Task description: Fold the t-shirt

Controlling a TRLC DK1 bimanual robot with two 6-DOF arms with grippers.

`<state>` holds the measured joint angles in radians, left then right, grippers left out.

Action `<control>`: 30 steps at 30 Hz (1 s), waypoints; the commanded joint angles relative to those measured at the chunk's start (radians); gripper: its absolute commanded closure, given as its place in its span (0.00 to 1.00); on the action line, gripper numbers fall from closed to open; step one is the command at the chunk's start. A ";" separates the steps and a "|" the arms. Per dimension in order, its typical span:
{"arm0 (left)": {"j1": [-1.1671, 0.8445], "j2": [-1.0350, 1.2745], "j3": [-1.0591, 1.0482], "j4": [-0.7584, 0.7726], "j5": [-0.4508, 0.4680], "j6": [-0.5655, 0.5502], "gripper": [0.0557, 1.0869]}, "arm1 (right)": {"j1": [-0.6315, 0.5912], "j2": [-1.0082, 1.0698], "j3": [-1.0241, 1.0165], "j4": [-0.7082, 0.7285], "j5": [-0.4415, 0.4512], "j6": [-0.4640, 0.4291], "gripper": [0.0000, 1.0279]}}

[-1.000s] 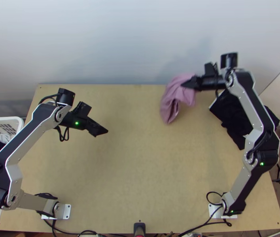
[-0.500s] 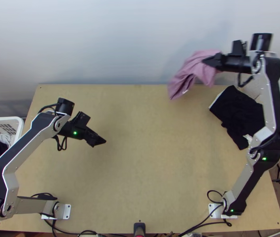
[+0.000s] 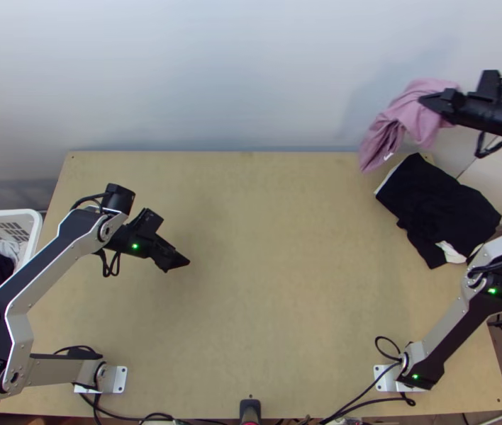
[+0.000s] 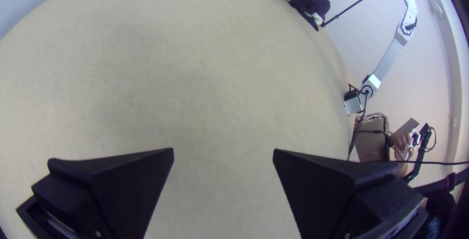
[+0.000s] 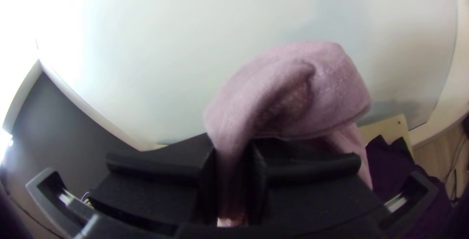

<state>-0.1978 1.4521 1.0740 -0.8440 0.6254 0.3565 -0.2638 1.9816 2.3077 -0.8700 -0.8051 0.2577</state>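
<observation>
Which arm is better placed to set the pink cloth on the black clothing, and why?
Right, I judge: the right tool grips the bunched pink cloth near the black clothing, while the left tool is open and empty over the other side of the table.

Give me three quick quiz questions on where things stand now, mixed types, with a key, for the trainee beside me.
1. Multiple choice. How is the pink cloth right now?
A) Spread flat
B) Bunched, hanging from the right gripper
C) Folded into a neat square

2. True or false: the left gripper is open, with nothing between its fingers.

3. Fill in one word, left or right: the black cloth lies toward the table's far ____ corner.

Key: 1. B; 2. True; 3. right
</observation>
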 commanded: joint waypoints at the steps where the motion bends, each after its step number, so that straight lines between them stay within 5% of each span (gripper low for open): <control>1: 0.005 0.007 -0.020 -0.001 0.002 0.027 0.04 | -0.084 -0.010 -0.025 0.009 0.000 -0.011 0.97; 17: 0.023 0.067 0.017 -0.006 0.004 0.078 0.04 | -0.187 -0.066 -0.314 0.008 0.001 -0.132 0.97; 30: 0.032 0.103 0.038 -0.009 0.008 0.105 0.04 | -0.222 -0.026 -0.162 0.009 0.001 -0.175 0.97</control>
<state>-0.1688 1.5398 1.1015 -0.8497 0.6327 0.4503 -0.4667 1.9305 2.0628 -0.8619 -0.8047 0.0982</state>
